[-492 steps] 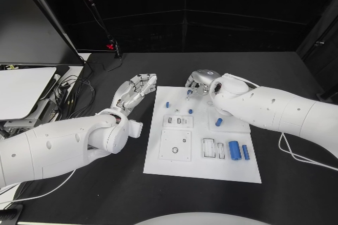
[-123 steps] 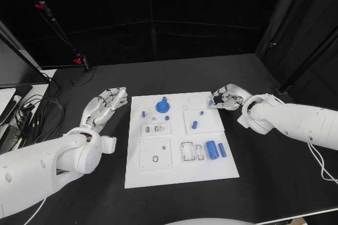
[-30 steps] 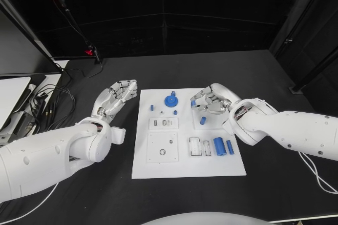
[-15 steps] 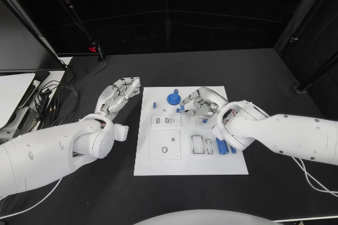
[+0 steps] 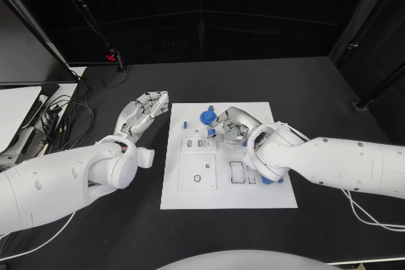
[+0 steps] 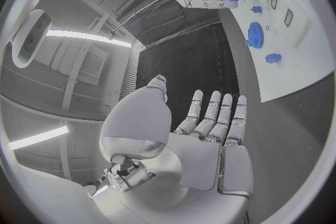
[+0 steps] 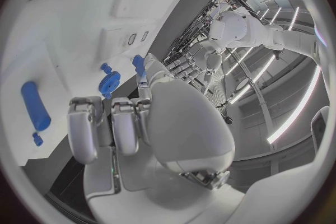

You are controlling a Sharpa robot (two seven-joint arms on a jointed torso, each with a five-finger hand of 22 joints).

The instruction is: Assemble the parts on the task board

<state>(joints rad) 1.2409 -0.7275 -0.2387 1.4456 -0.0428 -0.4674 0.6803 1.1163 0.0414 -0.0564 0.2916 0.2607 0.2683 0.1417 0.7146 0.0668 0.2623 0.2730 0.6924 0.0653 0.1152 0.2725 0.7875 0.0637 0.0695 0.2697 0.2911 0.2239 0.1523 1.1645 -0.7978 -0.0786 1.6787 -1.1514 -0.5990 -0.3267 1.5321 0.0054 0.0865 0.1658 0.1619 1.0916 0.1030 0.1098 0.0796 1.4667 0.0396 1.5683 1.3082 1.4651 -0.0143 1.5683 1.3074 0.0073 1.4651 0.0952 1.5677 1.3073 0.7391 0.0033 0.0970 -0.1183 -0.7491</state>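
The white task board (image 5: 227, 197) lies mid-table. On its far end a blue gear (image 5: 206, 115) stands, with a small blue peg (image 5: 187, 125) to its left. My right hand (image 5: 226, 125) hovers over the board just right of the gear, fingers curled, pinching a small blue part (image 5: 211, 131) between thumb and fingers. The right wrist view shows that part (image 7: 139, 65) at the thumb, with the gear (image 7: 106, 81) beyond it. A blue cylinder (image 5: 268, 180) peeks out beside my right forearm. My left hand (image 5: 143, 109) is held open, holding nothing, above the table beside the board's left edge.
Two white insert plates with holes (image 5: 198, 171) sit on the board's left half. Cables (image 5: 63, 115) and a white device (image 5: 17, 112) lie at the table's left edge. A pole with a red light (image 5: 110, 56) stands at the back left.
My right hand has carried the small blue part leftward over the board, close to the gear. The left hand has stayed where it was.
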